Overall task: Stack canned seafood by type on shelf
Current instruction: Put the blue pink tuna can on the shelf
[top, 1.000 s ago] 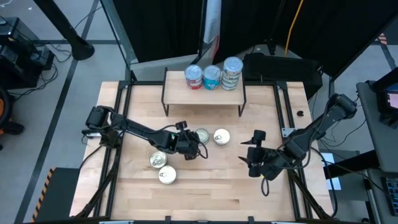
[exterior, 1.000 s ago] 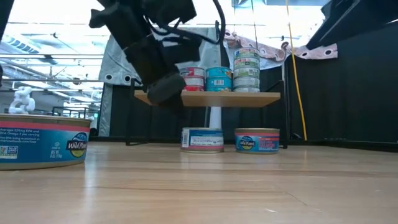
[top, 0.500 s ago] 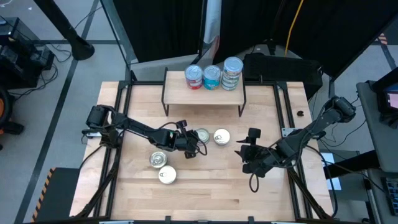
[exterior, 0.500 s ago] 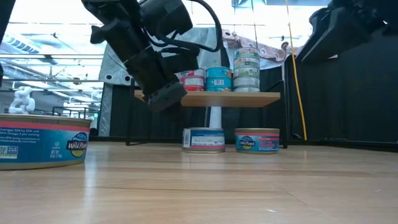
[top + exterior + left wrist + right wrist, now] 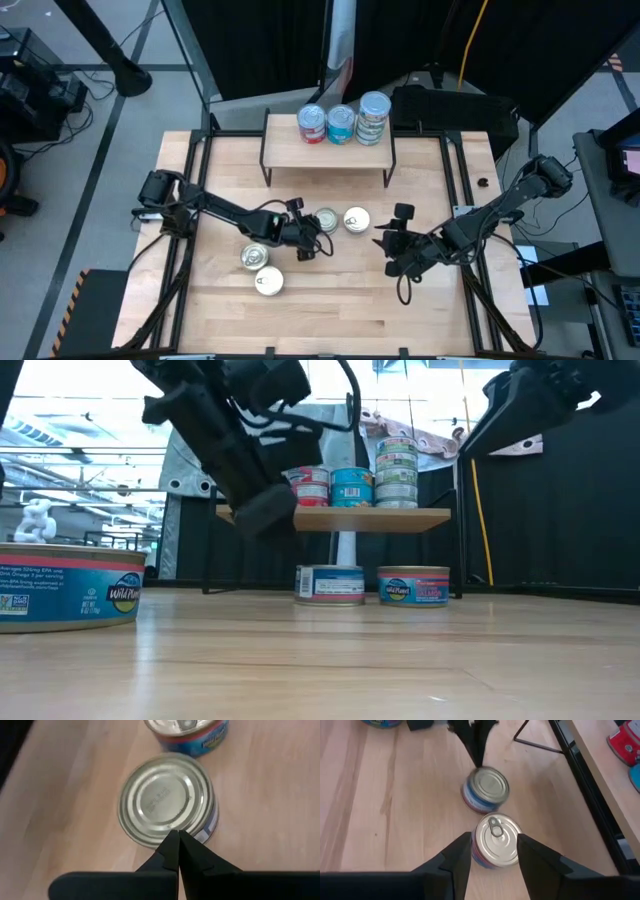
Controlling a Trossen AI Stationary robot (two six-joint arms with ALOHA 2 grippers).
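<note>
Up on the shelf [image 5: 328,146], a low riser with a pale wooden top and thin black legs at the back of the table [image 5: 330,300], three stacks of tins stand in a row: a red-sided stack [image 5: 312,124], a teal-blue stack [image 5: 341,124] and a taller green-and-white stack [image 5: 373,117]. In front of the shelf, two flat round tins sit almost touching on the bare wood. One is a plain-topped tin [image 5: 167,800] with concentric ridges pressed into its silver face and a blue label round its side; just beside it sits a ring-pull tin [image 5: 496,839], silver-lidded with a blue and pink band. The left gripper [image 5: 177,842] hangs right over the near edge of the plain-topped tin, its two dark fingers pressed together to a point with nothing between them. The right gripper [image 5: 493,850] faces the ring-pull tin from the other side, its fingers spread apart to either side of that tin's near rim and clasping nothing. Nearer the table's front left, two more silver-lidded tins [image 5: 260,268] lie close together.
</note>
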